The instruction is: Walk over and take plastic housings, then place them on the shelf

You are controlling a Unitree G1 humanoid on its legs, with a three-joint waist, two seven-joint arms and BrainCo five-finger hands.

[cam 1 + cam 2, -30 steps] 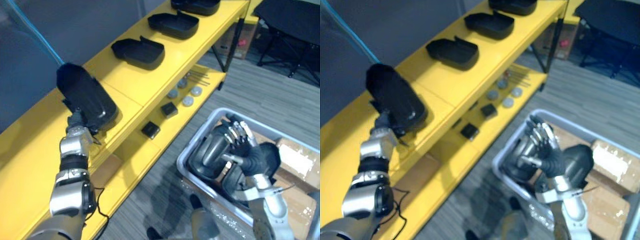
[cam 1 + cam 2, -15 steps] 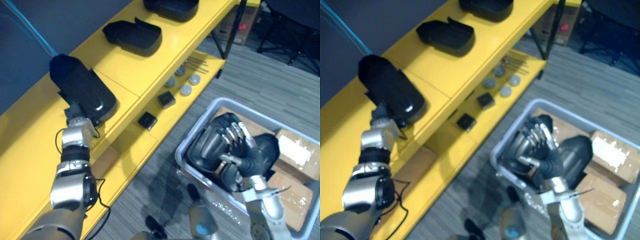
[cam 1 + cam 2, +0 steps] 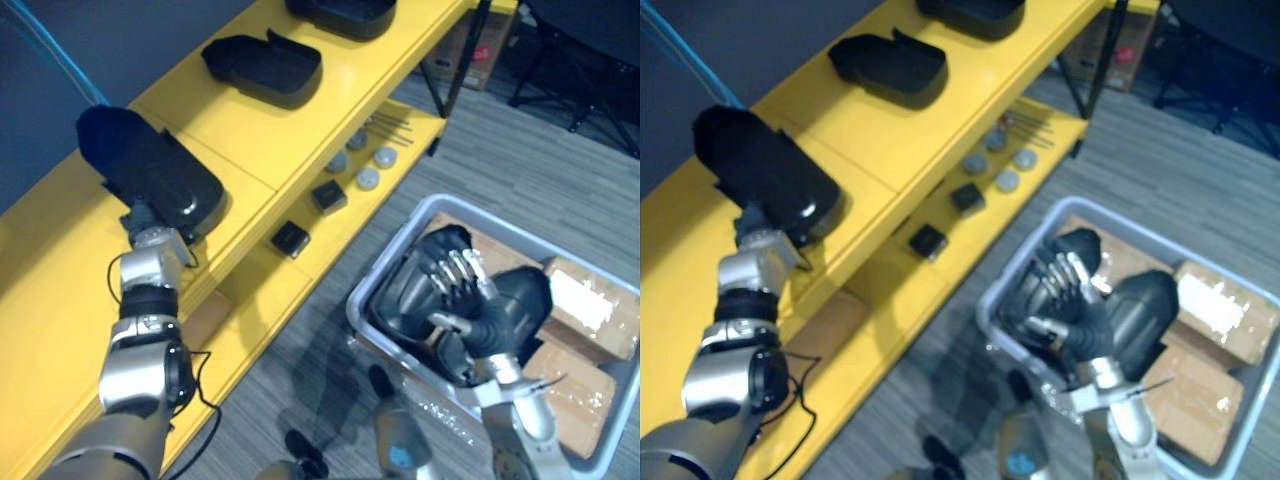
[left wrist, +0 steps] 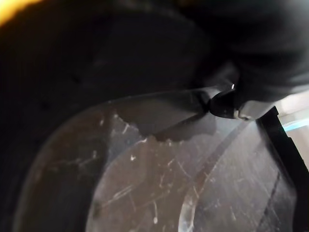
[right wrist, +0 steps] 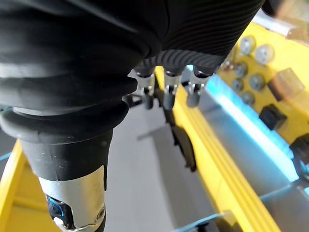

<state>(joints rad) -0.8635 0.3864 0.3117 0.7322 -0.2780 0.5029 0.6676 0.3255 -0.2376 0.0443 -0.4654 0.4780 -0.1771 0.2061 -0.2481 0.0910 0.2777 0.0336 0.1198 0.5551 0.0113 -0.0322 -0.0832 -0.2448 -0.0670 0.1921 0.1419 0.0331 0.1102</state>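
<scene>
In the left eye view, a black plastic housing (image 3: 150, 170) is seen on the top board of the yellow shelf (image 3: 270, 140), at its near end. The left hand (image 3: 143, 220) is set against the near edge of this housing. Its fingers are mostly closed, holding it. A second housing (image 3: 265, 65) and a third housing (image 3: 340, 10) are placed farther along the same board, well apart. The right hand (image 3: 468, 300) is held over a grey bin (image 3: 362, 290), fingers straight and spread, with nothing pinched. Dark binned housings (image 3: 415, 295) are seen under it.

In the right eye view, small black blocks (image 3: 928, 240) and grey discs (image 3: 1008, 180) are seen on the lower board, and cardboard boxes (image 3: 1225, 305) in the bin.

In the left wrist view, a glossy scratched surface (image 4: 145, 169) is shown very close, probably the housing.

In the right wrist view, the right hand's fingers (image 5: 165, 94) are shown in a relaxed row.
</scene>
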